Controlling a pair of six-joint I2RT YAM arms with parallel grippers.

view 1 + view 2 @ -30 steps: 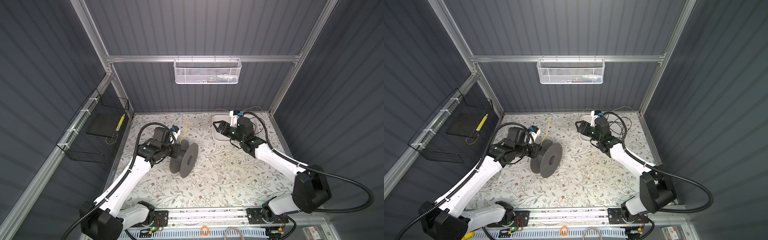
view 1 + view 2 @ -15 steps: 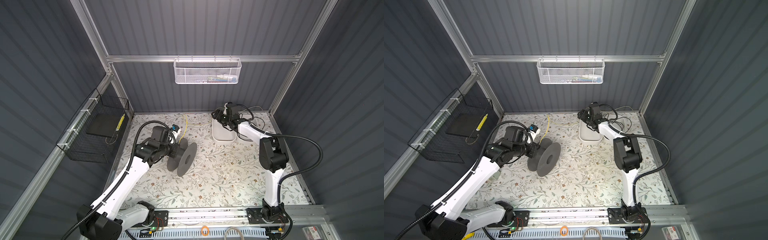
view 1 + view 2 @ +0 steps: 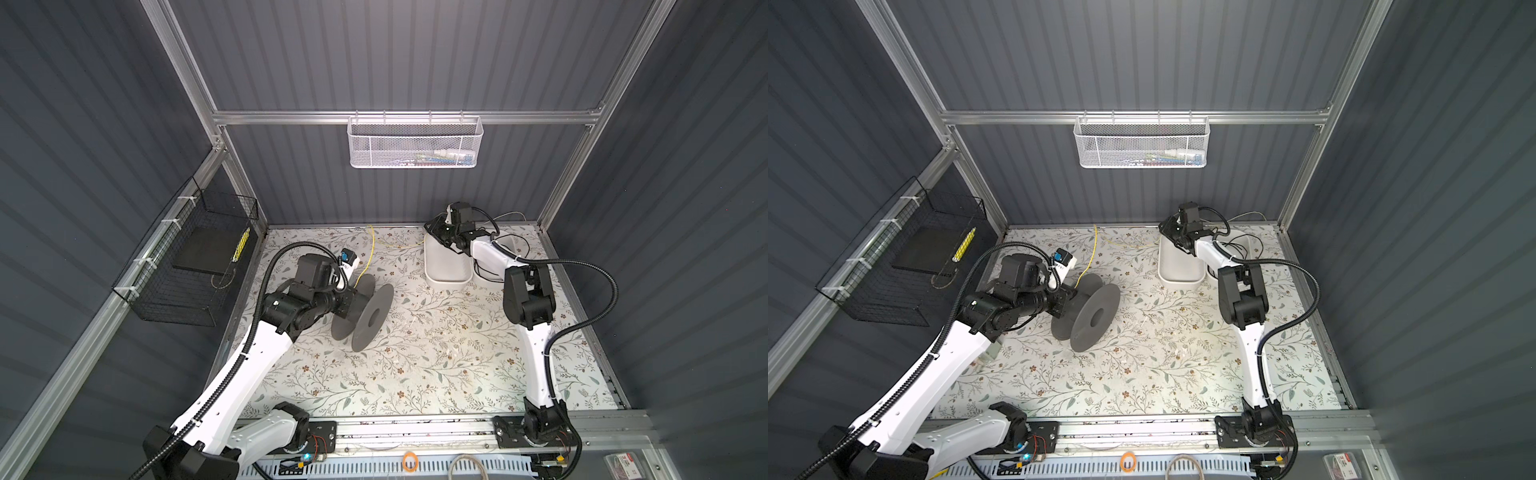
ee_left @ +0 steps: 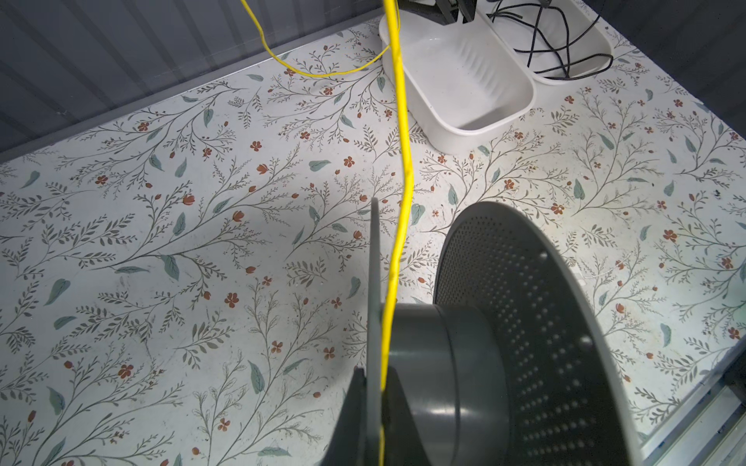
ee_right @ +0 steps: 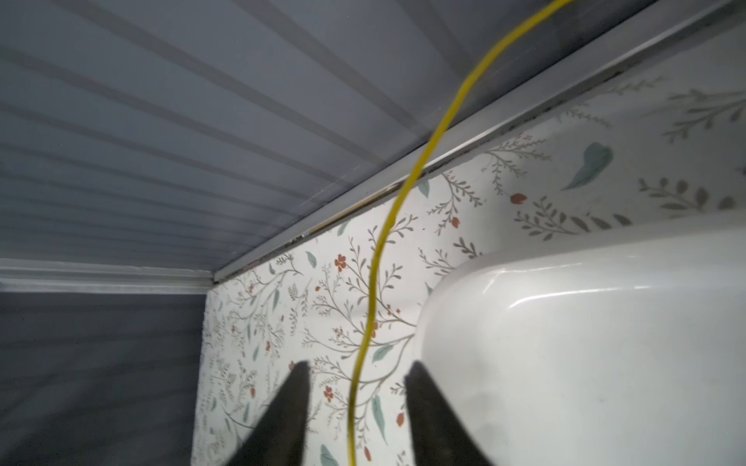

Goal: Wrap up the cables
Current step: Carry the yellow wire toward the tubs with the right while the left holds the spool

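While left gripper [image 4: 375,377] clamps spool [image 3: 370,309] flange, centre-left in both top views, yellow wire [image 4: 405,137] climbs from hub toward upper centre, loops over mat [image 3: 415,353] to white bin [image 3: 446,266]. At bin's upper-left corner, right gripper [image 5: 358,365]: jaws apart, wire running between fingers [image 5: 282,415], gap either side, nothing pinched.

No legible text anywhere.

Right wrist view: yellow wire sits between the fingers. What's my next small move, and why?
Probably close the right gripper on the yellow wire: its jaws stand apart with the wire running between them, beside the white bin. The left gripper clamps the flange of the grey spool, so a grip should let winding start.
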